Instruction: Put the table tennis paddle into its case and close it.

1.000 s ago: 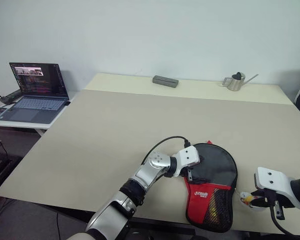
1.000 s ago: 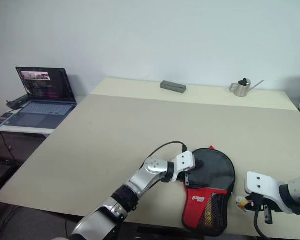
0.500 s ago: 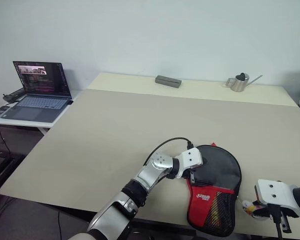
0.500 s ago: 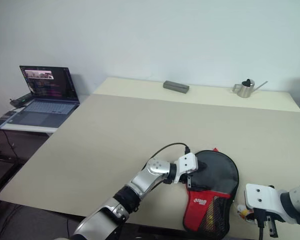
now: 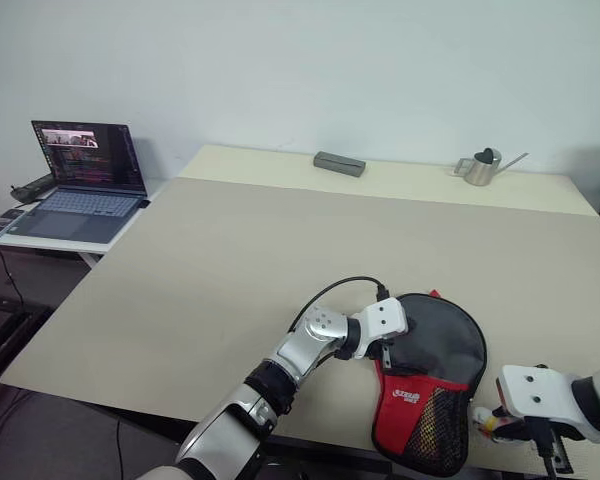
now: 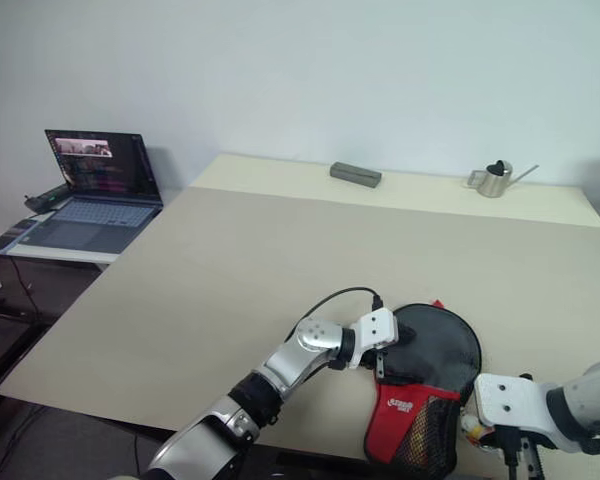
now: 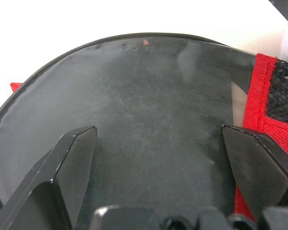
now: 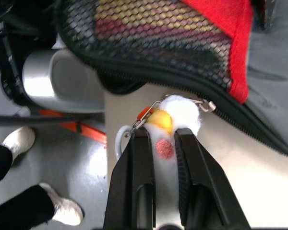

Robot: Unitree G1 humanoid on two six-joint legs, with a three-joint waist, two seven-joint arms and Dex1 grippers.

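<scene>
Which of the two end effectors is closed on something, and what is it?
The right end effector, at the table's near edge: its fingers pinch the small white plush zipper charm on the case. The left end effector rests spread wide on the case's black panel.

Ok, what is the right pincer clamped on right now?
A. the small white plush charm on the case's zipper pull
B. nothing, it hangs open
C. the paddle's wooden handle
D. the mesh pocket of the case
A: in the right wrist view the right pincer pinches the white plush charm, which is clipped to the zipper at the edge of the case.
</scene>
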